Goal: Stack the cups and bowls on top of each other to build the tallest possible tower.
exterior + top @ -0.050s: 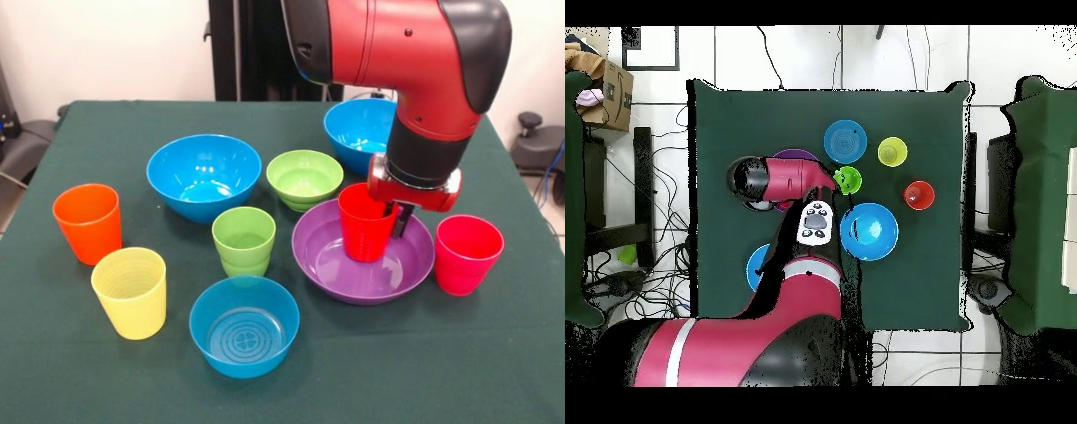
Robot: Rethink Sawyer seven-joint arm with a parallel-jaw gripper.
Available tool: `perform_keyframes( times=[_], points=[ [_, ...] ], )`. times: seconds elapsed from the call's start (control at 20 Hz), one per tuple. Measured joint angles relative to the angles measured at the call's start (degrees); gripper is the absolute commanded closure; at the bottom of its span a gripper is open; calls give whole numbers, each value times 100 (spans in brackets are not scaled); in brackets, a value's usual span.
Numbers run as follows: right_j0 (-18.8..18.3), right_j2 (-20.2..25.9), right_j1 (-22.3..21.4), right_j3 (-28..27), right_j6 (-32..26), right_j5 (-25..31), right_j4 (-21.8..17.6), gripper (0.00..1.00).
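**Inside the purple bowl: red cup under the gripper**

Directly beneath the gripper (394,215), standing upright in the wide purple bowl (363,252): red cup (365,223), ribbed, glossy, mouth up. One dark finger down at the cup's rim, on the side toward the pinkish-red cup; whether clamped on the rim or loose cannot be told. Just beside the gripper, outside the purple bowl: pinkish-red cup (466,253), upright on the green cloth. Behind the gripper, partly hidden by the arm: large blue bowl (360,130). Near, on the other side from the pinkish-red cup: small green bowl (305,177), then light green cup (244,240) and second large blue bowl (204,176). Toward the camera: small blue bowl (244,325), rings on its bottom. Well apart from the gripper: yellow cup (131,291) and orange cup (87,223), both upright, nothing stacked on them.
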Motion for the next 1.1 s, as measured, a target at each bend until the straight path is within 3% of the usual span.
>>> perform_keyframes(
  times=[1.1],
  points=[
    [72, -12, 94, -301, 0, 161, 0, 100]
  ],
)
